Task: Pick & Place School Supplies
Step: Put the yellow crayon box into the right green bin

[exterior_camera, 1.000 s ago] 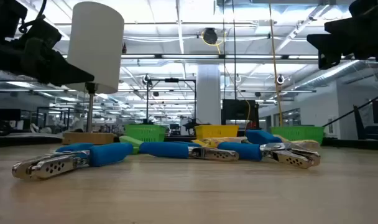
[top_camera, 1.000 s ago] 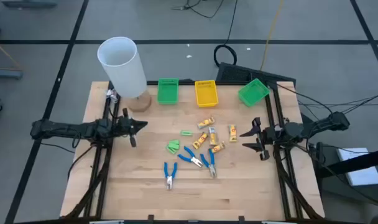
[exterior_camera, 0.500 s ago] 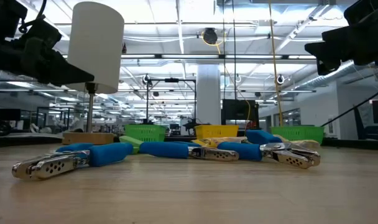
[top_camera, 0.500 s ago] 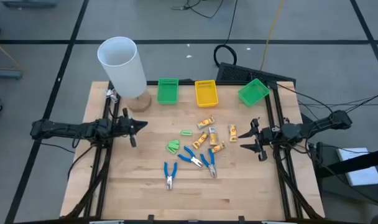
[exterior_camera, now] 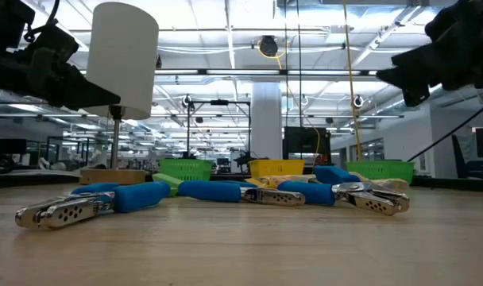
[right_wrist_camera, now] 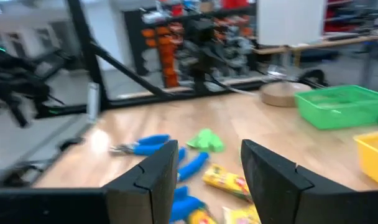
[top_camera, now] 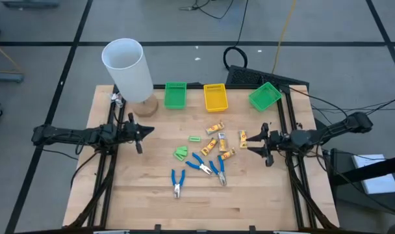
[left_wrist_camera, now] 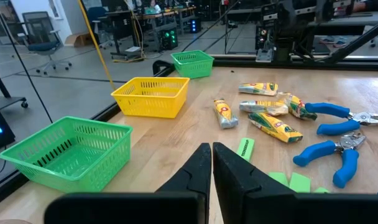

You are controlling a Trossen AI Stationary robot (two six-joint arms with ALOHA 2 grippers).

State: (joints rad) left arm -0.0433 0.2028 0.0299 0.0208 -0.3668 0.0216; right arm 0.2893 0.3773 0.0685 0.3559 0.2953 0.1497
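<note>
Lying loose mid-frame on table [top_camera: 145, 195]: yellow sticks [top_camera: 215, 128], green bits [top_camera: 180, 153], blue pliers [top_camera: 177, 182], none binned yet. Bins [top_camera: 215, 97] along top edge. Right gripper [top_camera: 258, 144] just right of sticks, jaws apart, nothing held, so approach step. Next: lower onto nearest stick, clench. Left gripper [top_camera: 141, 134] center-left, clenched, empty.

I see the school supplies [top_camera: 207, 155] scattered mid-counter [top_camera: 145, 201], between my left gripper [top_camera: 140, 134] and right gripper [top_camera: 254, 144]. Behind them three bins [top_camera: 214, 97] stand in a row along the far edge, with the cylinder [top_camera: 127, 69] at the row's left end.
</note>
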